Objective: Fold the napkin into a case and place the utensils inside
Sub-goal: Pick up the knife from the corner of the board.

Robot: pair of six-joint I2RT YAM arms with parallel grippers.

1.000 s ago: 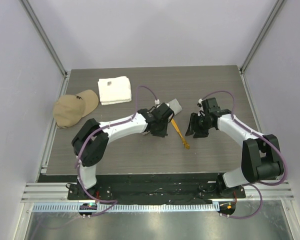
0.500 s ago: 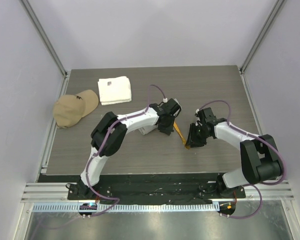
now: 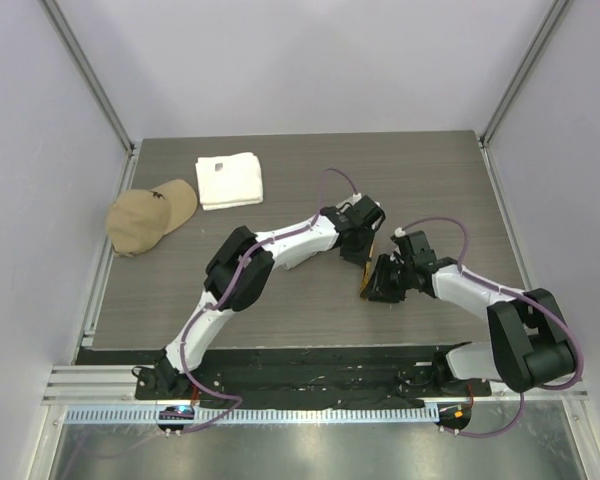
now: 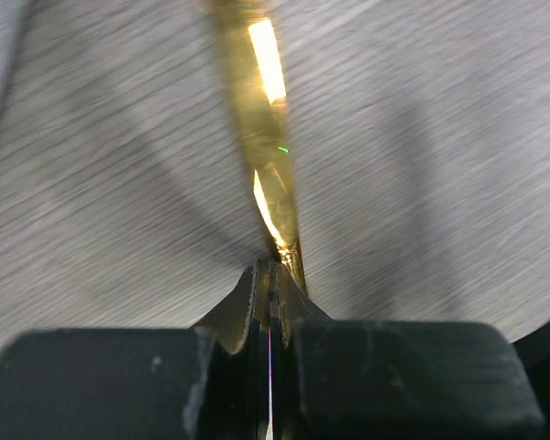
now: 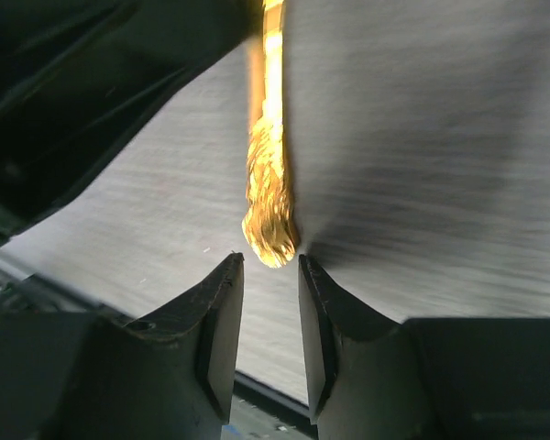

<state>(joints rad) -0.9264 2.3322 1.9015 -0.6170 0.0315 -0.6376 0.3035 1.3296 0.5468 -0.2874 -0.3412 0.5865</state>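
Observation:
The orange-yellow utensil (image 3: 367,275) lies slanted at mid-table between my two grippers. My left gripper (image 3: 365,250) is shut, and in the left wrist view the far end of the shiny golden utensil (image 4: 268,137) meets the tips of the left gripper (image 4: 273,266) and looks pinched there. My right gripper (image 3: 374,286) is open, its fingers a small gap apart. In the right wrist view the utensil's crinkled end (image 5: 270,215) sits just ahead of the right gripper (image 5: 268,261), touching neither finger. The napkin is partly hidden beneath the left arm, and the other utensils are hidden or out of view.
A folded white towel (image 3: 229,180) lies at the back left of the dark wood-grain table (image 3: 280,310). A tan cap (image 3: 150,217) sits at the table's left edge. The left arm stretches across the middle of the table.
My left gripper swept right across the table and stayed shut, the utensil shifting with it. The right gripper came nearer and leftward and its jaws narrowed. The grey cloth seen earlier still shows in part beneath the left arm.

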